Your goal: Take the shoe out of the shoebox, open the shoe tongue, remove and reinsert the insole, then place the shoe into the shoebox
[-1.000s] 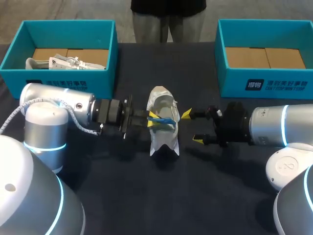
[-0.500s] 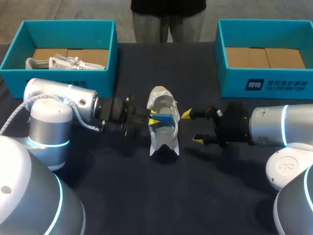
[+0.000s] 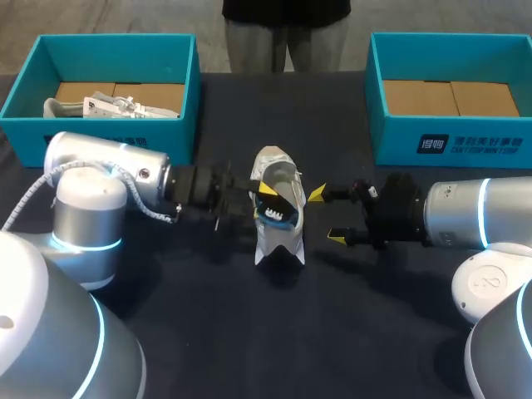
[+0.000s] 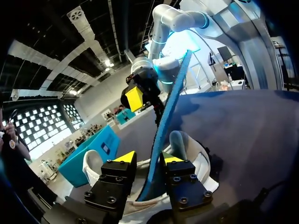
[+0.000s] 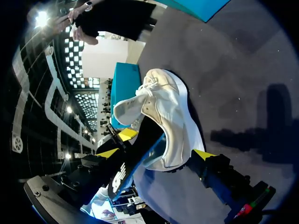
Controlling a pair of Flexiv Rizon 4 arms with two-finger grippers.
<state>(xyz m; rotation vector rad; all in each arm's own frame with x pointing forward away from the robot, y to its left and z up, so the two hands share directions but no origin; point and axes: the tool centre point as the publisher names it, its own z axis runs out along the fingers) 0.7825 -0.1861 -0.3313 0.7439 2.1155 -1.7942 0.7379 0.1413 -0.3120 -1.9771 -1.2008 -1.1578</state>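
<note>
One insole [image 4: 171, 100], seemingly pinched by left gripper [image 4: 145, 157], stands from the mid-table shoe [image 3: 280, 238].

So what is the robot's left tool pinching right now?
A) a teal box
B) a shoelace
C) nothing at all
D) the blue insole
D: in the left wrist view the left tool has both fingers pressed on the blue insole, which sticks up out of the white shoe.
</note>
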